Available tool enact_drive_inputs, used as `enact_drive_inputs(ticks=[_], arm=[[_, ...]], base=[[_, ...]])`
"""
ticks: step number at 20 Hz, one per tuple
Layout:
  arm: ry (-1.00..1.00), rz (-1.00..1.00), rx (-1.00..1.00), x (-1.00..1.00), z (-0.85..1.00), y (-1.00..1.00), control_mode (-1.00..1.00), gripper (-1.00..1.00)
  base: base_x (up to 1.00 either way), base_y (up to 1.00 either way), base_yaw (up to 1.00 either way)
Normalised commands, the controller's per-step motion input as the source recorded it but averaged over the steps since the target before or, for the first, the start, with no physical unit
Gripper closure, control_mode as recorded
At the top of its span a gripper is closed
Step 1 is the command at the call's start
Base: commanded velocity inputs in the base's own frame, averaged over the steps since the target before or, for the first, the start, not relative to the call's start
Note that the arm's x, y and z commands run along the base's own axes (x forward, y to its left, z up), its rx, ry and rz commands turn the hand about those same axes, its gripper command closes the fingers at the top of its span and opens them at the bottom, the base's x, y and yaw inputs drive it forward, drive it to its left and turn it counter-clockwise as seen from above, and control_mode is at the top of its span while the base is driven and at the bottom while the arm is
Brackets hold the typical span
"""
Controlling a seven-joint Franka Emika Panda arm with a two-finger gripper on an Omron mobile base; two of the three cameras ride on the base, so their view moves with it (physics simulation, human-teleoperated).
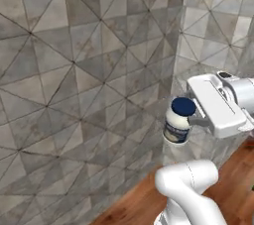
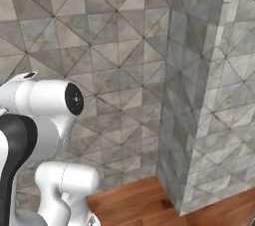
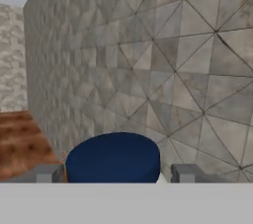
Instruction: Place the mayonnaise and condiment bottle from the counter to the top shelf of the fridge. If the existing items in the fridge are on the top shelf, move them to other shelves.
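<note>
Jaws (image 3: 113,173) pinch the mayonnaise (image 1: 177,121), one finger (image 3: 45,173) on each side of the jar, both beside its dark blue lid (image 3: 113,158) in the hand view. Jar is lifted clear of the surface (image 1: 149,201), upright, white body with dark blue label below the lid, held in front of the grey triangle-patterned tiled wall (image 1: 74,70). White hand housing (image 1: 216,104) sits just right of the jar in the left base view, a dark finger touching the jar near the lid. White arm elbow (image 1: 188,179) is below the jar in the same view, over reddish-brown wood. Right base view has the arm's white and black links (image 2: 35,120) at lower left, a tiled column corner (image 2: 199,95) jutting out at right, and a strip of the wooden floor (image 2: 134,200) at its foot. Hand view looks along the tiled wall, wood patch (image 3: 20,139) at left, beside the lid. Cannot tell how high above the wood the jar hangs.
</note>
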Motion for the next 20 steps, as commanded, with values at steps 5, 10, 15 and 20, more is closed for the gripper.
enact_drive_inputs(ticks=[5, 10, 15, 20], arm=[[0.0, 0.0, 0.0, 0.0, 0.0, 0.0, 1.0, 1.0], [0.0, 0.0, 0.0, 0.0, 0.0, 0.0, 1.0, 1.0], [0.0, 0.0, 0.0, 0.0, 0.0, 0.0, 1.0, 1.0], [0.0, 0.0, 0.0, 0.0, 0.0, 0.0, 1.0, 1.0]], base=[[0.17, 0.22, -0.91], [0.09, 0.23, -0.94], [0.2, 0.24, -0.9], [0.64, 0.21, -0.74]])
